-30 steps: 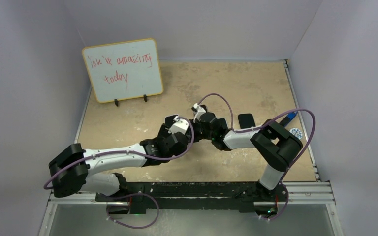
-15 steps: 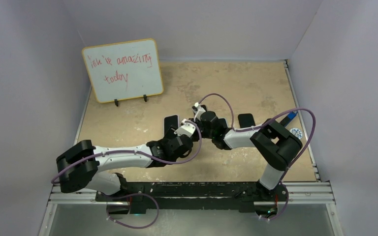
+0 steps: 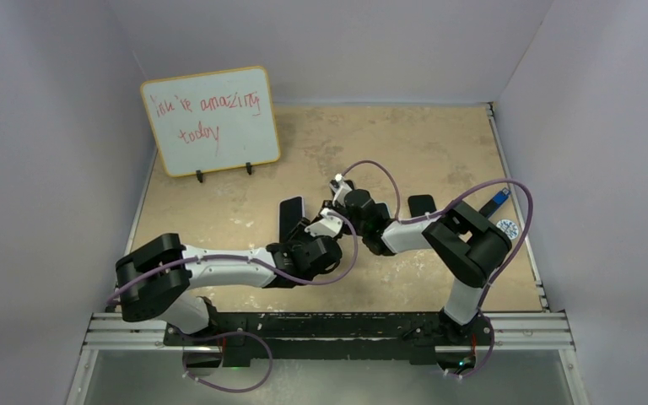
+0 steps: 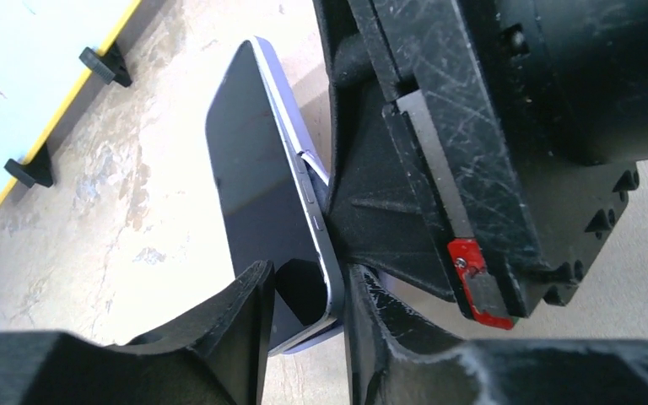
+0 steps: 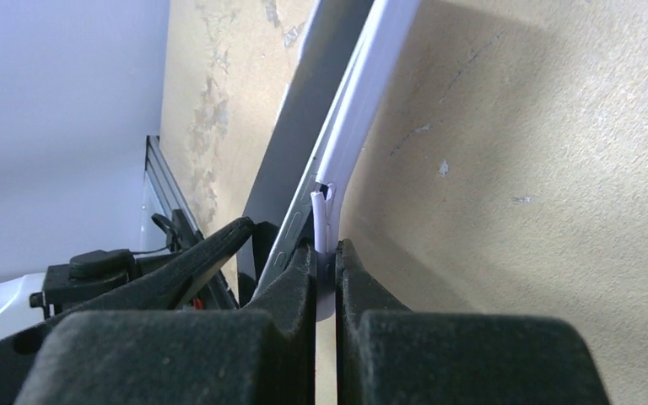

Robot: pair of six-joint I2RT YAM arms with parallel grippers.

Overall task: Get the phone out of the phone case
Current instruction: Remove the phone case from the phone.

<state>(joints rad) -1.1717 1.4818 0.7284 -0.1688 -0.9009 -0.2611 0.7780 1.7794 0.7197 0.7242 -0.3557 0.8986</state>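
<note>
While the phone (image 4: pixel 257 169) sits tilted up near the middle of the surface (image 3: pixel 439 143), the right tool (image 5: pixel 325 270) is pinched tight on the peeled lip of the phone case (image 5: pixel 363 110) at the phone's 3 o'clock side. The left tool (image 4: pixel 308 285) straddles the phone's 6 o'clock end; whether it already presses, I cannot tell. It should probably clamp glass and back only, clear of the lip, then draw toward 9 o'clock while the right tool anchors the case.
</note>
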